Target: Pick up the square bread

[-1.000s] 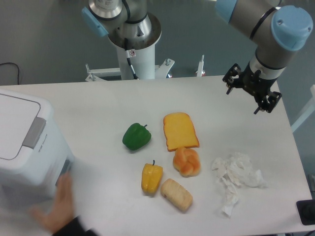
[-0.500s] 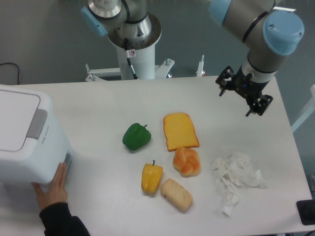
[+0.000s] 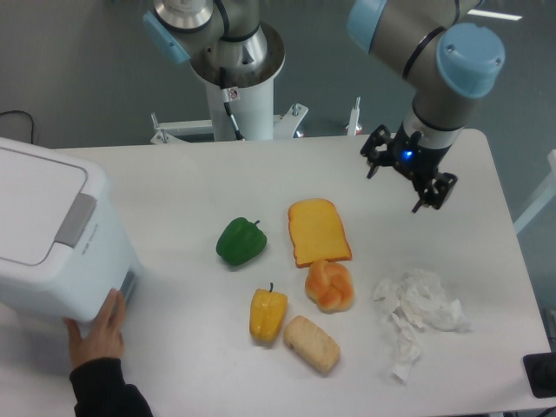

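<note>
The square bread [image 3: 312, 344], a small pale beige blocky loaf, lies near the table's front edge, just right of the yellow pepper [image 3: 268, 314]. My gripper [image 3: 402, 181] hangs above the back right of the table, far behind the loaf and to its right. Its black fingers [image 3: 432, 193] stand apart, open, with nothing between them.
A flat orange-yellow toast slice [image 3: 318, 231] and a knotted orange bun [image 3: 330, 286] lie between the gripper and the loaf. A green pepper [image 3: 241, 241] sits left of the toast. Crumpled white paper [image 3: 418, 315] lies at the right. A white box [image 3: 54, 245], with a person's hand [image 3: 94, 334] on it, fills the left.
The gripper has moved left and slightly toward the table's middle, still open. The white box has shifted right and back, with the hand moving along it.
</note>
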Motion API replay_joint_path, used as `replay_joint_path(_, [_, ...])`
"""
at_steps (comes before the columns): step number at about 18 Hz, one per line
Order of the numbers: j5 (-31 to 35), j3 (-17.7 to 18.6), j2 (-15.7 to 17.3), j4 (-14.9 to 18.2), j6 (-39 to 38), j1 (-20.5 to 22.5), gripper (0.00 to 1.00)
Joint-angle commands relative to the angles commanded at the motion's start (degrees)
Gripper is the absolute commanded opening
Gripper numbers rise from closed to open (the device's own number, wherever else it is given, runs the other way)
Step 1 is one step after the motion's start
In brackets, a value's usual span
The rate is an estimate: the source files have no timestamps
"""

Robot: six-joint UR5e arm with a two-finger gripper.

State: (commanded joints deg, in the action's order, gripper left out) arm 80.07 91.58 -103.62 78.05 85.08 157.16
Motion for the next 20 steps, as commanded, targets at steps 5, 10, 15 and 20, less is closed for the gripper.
replay_joint_path(5, [0.2, 0.1, -0.3, 0.1, -8.1, -5.6, 1.0])
replay_joint_path(10, [0.3, -1.2, -6.1, -4.3, -24.1, -13.0, 1.0])
replay_joint_path(15, [0.2, -7.4, -12.1, -6.7, -41.0, -15.7, 1.0])
replay_joint_path(20, [0.2, -9.7, -15.3, -8.9, -53.1, -16.2, 1.0])
